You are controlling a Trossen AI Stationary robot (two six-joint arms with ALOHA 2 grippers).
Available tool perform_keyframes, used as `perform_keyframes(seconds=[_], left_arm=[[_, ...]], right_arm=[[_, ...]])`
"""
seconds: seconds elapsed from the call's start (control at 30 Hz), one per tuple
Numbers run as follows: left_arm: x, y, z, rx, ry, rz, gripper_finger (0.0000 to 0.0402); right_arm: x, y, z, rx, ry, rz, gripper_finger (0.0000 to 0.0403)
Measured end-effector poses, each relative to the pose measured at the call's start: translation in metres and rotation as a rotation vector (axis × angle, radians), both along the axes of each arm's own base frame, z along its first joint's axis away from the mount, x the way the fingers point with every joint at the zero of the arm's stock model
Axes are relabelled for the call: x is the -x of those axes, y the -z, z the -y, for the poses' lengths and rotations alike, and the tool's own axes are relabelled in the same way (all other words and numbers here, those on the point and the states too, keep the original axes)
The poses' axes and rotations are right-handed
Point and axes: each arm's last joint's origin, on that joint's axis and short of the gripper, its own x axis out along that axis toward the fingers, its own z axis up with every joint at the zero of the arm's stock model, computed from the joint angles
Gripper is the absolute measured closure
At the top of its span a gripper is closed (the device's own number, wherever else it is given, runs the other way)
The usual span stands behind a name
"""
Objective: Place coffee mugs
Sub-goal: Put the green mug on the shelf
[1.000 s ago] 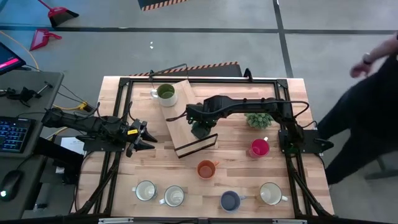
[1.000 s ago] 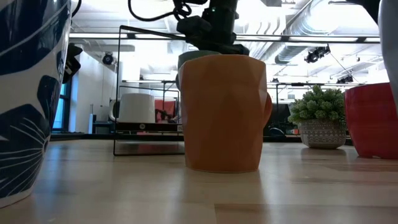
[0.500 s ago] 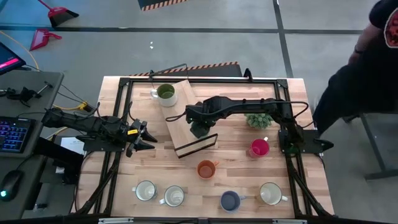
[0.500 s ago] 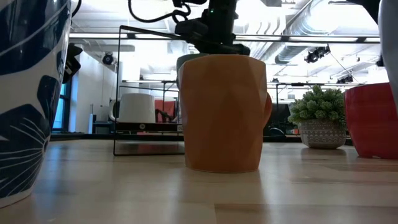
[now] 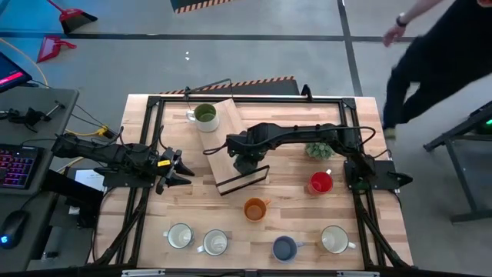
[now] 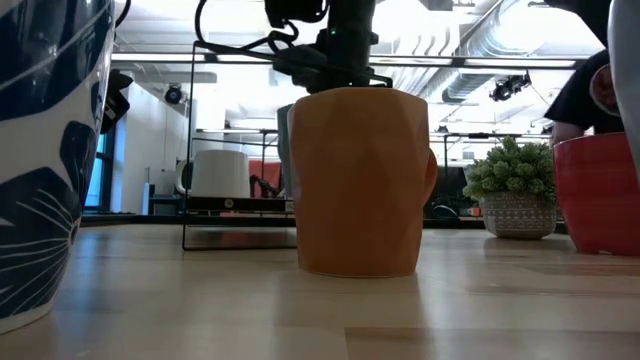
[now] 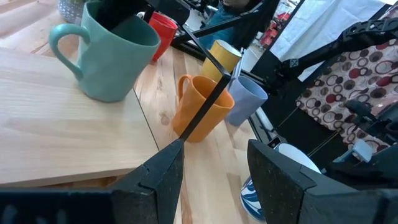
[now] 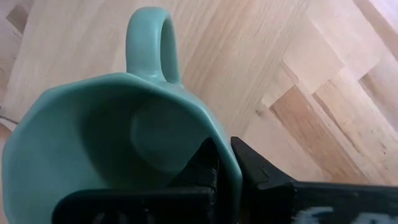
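My right gripper (image 5: 246,160) reaches from the table's right side over the raised wooden board (image 5: 223,135) and is shut on the teal mug (image 7: 112,56), which stands upright at the board's near-right part. The olive mug (image 5: 205,115) sits on the board's far corner. Standing on the table are the red mug (image 5: 320,183), the orange mug (image 5: 255,208), the blue mug (image 5: 284,248), the yellow mug and two white mugs (image 5: 179,235), (image 5: 215,242), (image 5: 334,239). My left gripper (image 7: 214,168) waits open at the table's left edge, pointing at the board. My right gripper pinches the teal mug's rim (image 8: 229,163) about a quarter turn from the handle (image 8: 152,43), one finger inside the cup and one outside. The fingers come from above, pointing down. The mug is upright with its base (image 7: 106,94) at the board's top; whether it bears on it, I cannot tell.
A spiky potted plant (image 5: 319,148) stands under the right arm, far of the red mug. A black wire frame (image 6: 240,145) surrounds the board. Bare tabletop lies between the board and the near row of mugs. A person (image 5: 446,54) moves beyond the table's far right corner.
My right gripper has come down with the teal mug toward the board and shifted slightly toward the table's left; in the low view the mug's rim has dropped behind the orange mug. The person beyond the right edge has walked toward the far side.
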Motion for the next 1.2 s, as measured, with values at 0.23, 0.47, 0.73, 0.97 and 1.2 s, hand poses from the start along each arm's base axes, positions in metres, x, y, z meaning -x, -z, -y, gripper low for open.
perform_keyframes(seconds=[0.23, 0.47, 0.73, 0.97, 1.2], left_arm=[[0.0, 0.0, 0.0, 0.0, 0.0, 0.0, 0.0236], [0.0, 0.0, 0.0, 0.0, 0.0, 0.0, 0.0236], [0.0, 0.0, 0.0, -0.001, 0.0, 0.0, 0.0236], [0.0, 0.0, 0.0, -0.001, 0.0, 0.0, 0.0236], [0.0, 0.0, 0.0, -0.001, 0.0, -0.001, 0.0236]], right_arm=[[0.0, 0.0, 0.0, 0.013, 0.0, 0.003, 0.0373], [-0.001, 0.0, 0.001, 0.036, -0.009, 0.006, 0.0325], [-0.002, -0.006, 0.0, 0.026, -0.057, 0.016, 0.0298], [-0.002, -0.03, 0.0, 0.033, -0.057, 0.053, 0.0297], [0.005, -0.062, -0.002, 0.042, -0.069, 0.071, 0.0297]])
